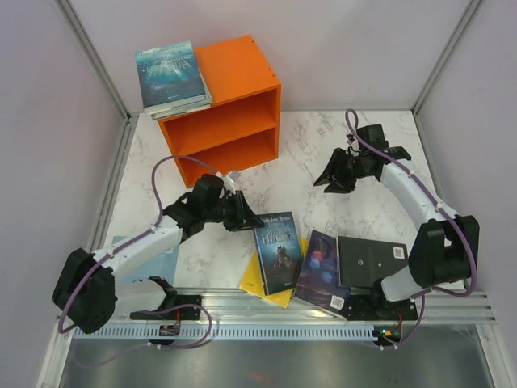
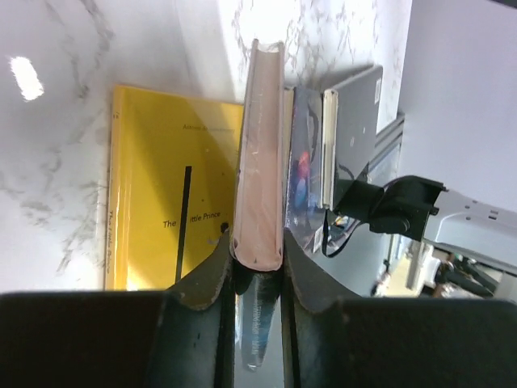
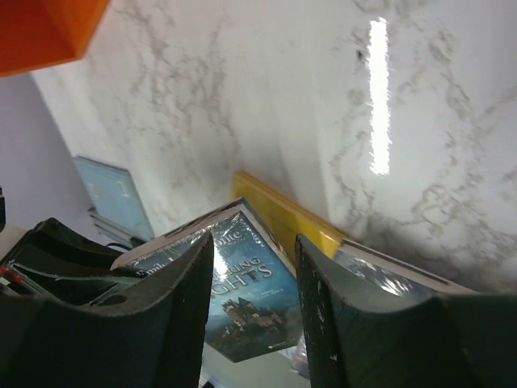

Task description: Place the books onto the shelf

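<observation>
- Shelf [image 1: 238, 69]: orange, two open compartments, standing at the far side of the marble surface [image 1: 323, 137]; both compartments hold no books.
- Teal books [image 1: 171, 73]: a small stack lying flat on the shelf's top, at its left end.
- Left gripper [image 2: 257, 255]: clamped tight on the short edge of the dark blue book [image 1: 279, 252], one finger on each cover; its page block shows edge-on in the left wrist view.
- Dark blue book: near the front edge, over the yellow book [image 2: 161, 186]; whether the two touch cannot be told.
- Purple book [image 1: 321, 271] and black book [image 1: 371, 260]: lying flat just to the right, overlapping.
- Light blue book [image 3: 113, 194]: flat at front left, partly under the left arm.
- Right gripper [image 1: 333, 179]: jaws about half apart, holding nothing, above bare surface to the right of the shelf.
</observation>
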Controlling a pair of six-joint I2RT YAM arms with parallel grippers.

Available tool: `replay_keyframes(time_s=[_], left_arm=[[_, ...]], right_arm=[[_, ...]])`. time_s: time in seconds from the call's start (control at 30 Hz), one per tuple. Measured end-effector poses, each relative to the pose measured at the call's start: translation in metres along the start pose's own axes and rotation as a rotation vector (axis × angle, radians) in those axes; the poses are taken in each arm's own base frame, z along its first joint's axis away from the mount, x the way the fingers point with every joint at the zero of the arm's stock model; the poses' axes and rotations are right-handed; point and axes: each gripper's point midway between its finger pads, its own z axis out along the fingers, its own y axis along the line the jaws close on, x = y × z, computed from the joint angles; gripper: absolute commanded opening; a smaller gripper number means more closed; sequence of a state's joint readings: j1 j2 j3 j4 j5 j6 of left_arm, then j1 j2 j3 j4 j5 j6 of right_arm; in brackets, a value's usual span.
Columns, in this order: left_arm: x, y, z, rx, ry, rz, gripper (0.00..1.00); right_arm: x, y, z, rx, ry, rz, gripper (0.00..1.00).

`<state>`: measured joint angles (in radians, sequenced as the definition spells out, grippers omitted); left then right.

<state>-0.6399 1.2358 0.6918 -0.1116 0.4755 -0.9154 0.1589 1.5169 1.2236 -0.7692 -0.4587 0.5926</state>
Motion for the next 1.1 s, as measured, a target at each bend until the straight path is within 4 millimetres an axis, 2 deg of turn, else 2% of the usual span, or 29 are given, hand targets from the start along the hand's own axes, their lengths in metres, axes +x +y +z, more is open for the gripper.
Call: replay_keyframes(time_s=[0.07, 0.2, 0.3, 0.37, 0.5, 0.6, 0.7, 0.9, 1.1], left_arm=[[-0.012, -0.002, -0.016, -0.031, -0.041, 0.018, 0.02], [-0.037, -0.018, -0.055, -0.045, -0.132, 0.060, 0.02], [-0.063, -0.038, -0.088, -0.007, -0.228, 0.061, 0.02], [-0.080, -0.053, -0.106, 0.018, -0.293, 0.071, 0.02], [-0.105, -0.073, -0.128, 0.043, -0.374, 0.089, 0.02], [-0.117, -0.082, -0.137, 0.048, -0.398, 0.091, 0.02], [-0.126, -0.089, -0.143, 0.053, -0.414, 0.093, 0.02], [-0.137, -0.098, -0.155, 0.065, -0.450, 0.101, 0.02], [-0.146, -0.091, -0.162, 0.048, -0.480, 0.083, 0.02]], right_arm=[[-0.004, 0.014, 0.001, -0.073, -0.007, 0.009, 0.52], [-0.003, 0.047, 0.002, -0.287, -0.008, 0.036, 0.57], [-0.002, 0.073, 0.000, -0.424, 0.004, 0.046, 0.61], [0.002, 0.099, -0.005, -0.517, 0.016, 0.021, 0.61], [0.023, 0.152, -0.018, -0.688, 0.057, -0.077, 0.62], [0.030, 0.173, -0.028, -0.769, 0.072, -0.106, 0.62], [0.025, 0.182, -0.036, -0.816, 0.057, -0.112, 0.62], [0.025, 0.181, -0.036, -0.822, 0.066, -0.122, 0.63], [0.033, 0.183, -0.039, -0.854, 0.120, -0.137, 0.66]])
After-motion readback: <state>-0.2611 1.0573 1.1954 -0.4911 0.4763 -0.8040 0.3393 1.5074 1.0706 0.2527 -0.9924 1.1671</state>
